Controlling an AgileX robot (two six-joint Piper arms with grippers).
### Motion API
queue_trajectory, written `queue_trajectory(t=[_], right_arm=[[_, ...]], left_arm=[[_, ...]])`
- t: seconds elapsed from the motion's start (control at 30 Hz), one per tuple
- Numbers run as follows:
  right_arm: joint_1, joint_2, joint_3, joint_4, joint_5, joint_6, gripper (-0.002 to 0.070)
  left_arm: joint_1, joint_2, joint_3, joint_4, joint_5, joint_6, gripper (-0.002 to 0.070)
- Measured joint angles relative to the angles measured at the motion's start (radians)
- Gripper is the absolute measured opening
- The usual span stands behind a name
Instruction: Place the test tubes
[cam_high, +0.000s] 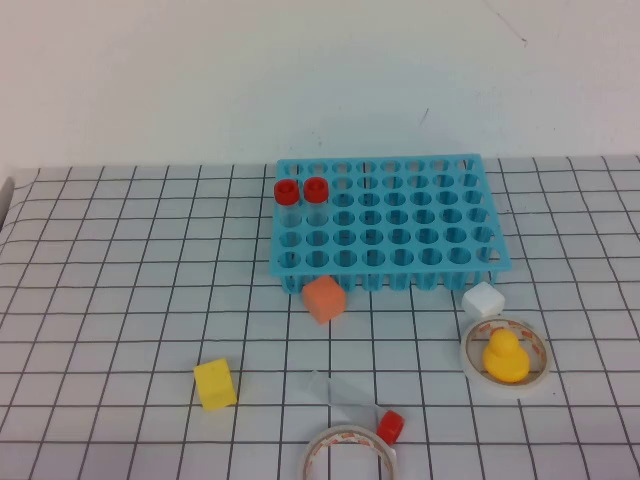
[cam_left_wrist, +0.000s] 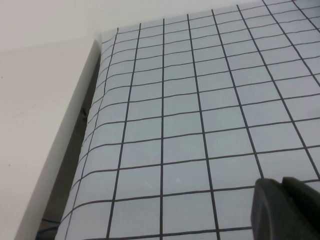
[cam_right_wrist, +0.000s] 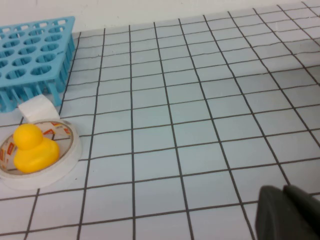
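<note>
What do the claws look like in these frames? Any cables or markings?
Only the tips show, in the wrist views. Left claw, over bare grid mat: dark grey, matte, rounded. Right claw, over the mat near the tape roll: same. No cables or markings visible; arms absent from the high view.

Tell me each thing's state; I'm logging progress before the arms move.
test tube rack: standing, two holes filled
racked test tubes: capped, upright
loose test tube: capped, lying on table
rubber duck: upright inside tape roll
left tool: shut, empty, near table's left edge
right tool: shut, empty, right of duck
</note>
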Motion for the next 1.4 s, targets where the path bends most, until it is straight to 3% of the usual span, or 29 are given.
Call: queue_trajectory(t=[0.83,1.0,1.1,1.17,1.3,1.4], right_arm=[[0.000,0.000,0.000,0.001,0.000,0.000,-0.0001],[0.000,0.000,0.000,0.002,0.000,0.000,-0.0001],[0.000,0.000,0.000,0.020,0.000,0.000,-0.0001],[0.000,0.000,0.000,0.104,0.000,0.002,-0.0001],[0.000,0.000,0.002,0.459,0.002,0.081,-0.0001],[0.000,0.000,0.008,0.727,0.006,0.113,-0.0001]], left_arm=[[0.000,0.000,0.000,0.009,0.002,0.004,-0.0002],[0.000,0.000,0.000,-0.045,-0.014,-0.007,-0.0002],[0.000,0.000,0.002,-0.187,-0.055,-0.072,-0.0002],[0.000,0.000,0.002,-0.384,-0.111,-0.176,-0.0002],[0.000,0.000,0.002,-0.726,-0.192,-0.314,-0.0002],[0.000,0.000,0.002,-0.799,-0.207,-0.315,-0.0001]])
